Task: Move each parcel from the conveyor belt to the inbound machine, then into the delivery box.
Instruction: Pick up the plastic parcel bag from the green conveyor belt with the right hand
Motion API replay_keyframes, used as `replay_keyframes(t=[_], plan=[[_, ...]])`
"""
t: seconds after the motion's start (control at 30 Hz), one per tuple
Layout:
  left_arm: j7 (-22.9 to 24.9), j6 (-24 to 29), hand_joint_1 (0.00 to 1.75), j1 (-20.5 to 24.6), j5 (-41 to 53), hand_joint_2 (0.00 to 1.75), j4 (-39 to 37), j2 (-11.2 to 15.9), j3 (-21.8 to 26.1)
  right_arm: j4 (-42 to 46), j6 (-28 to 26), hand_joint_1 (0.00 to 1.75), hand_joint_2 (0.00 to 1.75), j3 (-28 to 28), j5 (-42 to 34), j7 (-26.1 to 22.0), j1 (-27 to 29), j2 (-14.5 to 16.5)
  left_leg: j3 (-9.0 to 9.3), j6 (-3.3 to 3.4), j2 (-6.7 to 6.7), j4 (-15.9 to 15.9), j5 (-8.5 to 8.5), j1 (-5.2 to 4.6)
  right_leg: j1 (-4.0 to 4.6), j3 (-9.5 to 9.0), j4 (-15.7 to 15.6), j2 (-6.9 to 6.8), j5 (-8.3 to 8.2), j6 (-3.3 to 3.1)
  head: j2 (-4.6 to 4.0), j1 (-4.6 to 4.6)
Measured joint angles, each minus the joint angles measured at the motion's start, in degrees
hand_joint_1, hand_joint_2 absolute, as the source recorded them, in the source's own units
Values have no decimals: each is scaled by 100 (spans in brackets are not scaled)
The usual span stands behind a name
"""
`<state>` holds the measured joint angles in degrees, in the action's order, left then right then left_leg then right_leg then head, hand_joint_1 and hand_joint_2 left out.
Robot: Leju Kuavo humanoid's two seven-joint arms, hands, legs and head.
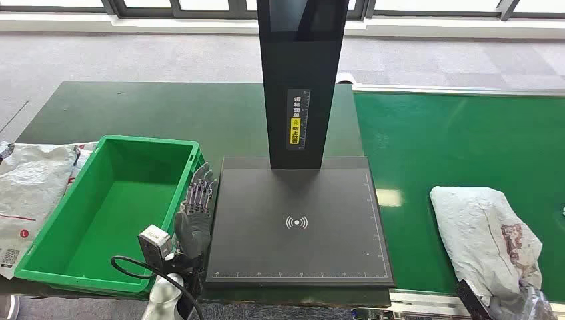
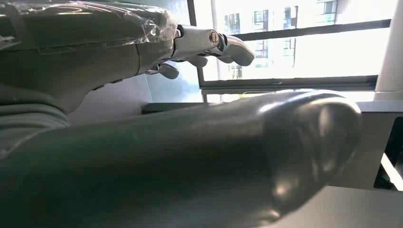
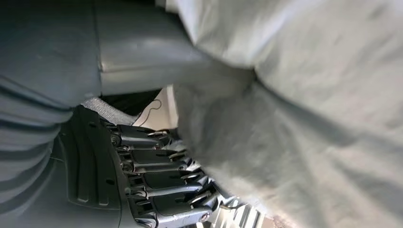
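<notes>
Right hand (image 3: 157, 185) fingers curled under grey parcel (image 1: 490, 233) on conveyor belt (image 1: 433, 133), gripping it. Left hand (image 1: 195, 220) fingers spread, empty, between green box (image 1: 106, 280) and scanner pad (image 1: 300, 267).

Inbound machine (image 1: 298, 223): a white contactless-wave sign (image 1: 297, 222) is printed mid-platform; fine ruler ticks run along the platform's right and near edges, their numbers too small to read. Machine column (image 1: 301, 80): a vertical label (image 1: 301, 119) faces the platform, white Chinese characters above, a yellow patch below, not legible. Left of the machine, past the green box, the grey mailer bags (image 1: 30, 193) carry a QR code (image 1: 9, 257) and a red mark, unreadable.
</notes>
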<state>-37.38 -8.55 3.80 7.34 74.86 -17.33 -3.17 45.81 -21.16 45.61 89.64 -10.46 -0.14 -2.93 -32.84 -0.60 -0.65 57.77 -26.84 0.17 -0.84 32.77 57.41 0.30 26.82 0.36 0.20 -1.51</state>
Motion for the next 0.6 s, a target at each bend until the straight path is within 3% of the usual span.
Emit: replay_keyframes(t=[0.6], plan=[[0,14,0,-2,68,0,-5,-2,0,114,15,175,175,-49,0,-203,-54,320,-1,-1,-3,0,1,1,4,-1,1,-2,1,0,0,0]])
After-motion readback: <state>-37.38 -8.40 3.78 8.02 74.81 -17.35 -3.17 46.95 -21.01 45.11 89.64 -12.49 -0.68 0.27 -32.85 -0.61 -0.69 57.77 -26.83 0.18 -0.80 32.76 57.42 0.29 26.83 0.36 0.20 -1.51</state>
